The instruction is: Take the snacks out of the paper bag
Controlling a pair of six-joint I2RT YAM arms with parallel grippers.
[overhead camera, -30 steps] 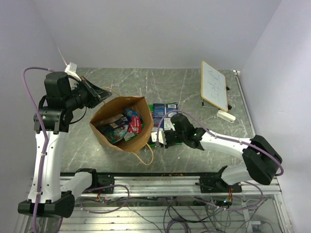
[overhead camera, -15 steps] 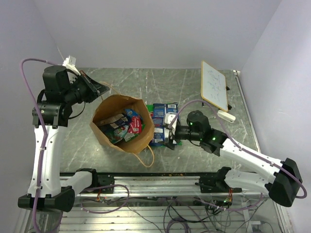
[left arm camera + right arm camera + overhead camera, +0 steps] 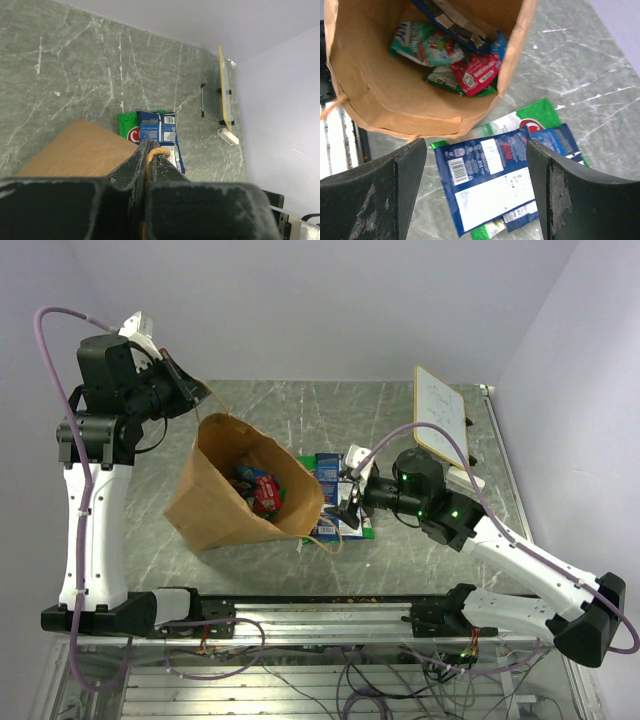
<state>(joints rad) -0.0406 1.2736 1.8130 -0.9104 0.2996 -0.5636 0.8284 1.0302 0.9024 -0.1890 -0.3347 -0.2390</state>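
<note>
1. Left of tabletop centre: paper bag, tilted, mouth tipped toward 3 o'clock.
2. Deep inside the bag: a heap of snacks.
3. Flat on the tabletop at the bag's 3 o'clock, partly under its rim: overlapping loose packets.
4. At the bag's 11 o'clock, pinching its handle: left claw.
5. Over the loose packets, beside the bag mouth: right claw.
6. Well apart at 2 o'clock, near the right edge: board.

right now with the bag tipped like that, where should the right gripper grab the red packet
Probably its exposed end: the red packet lies on top of the pile, mostly uncovered. Come straight in through the paper bag's mouth, which is tilted toward the open right gripper.
</note>
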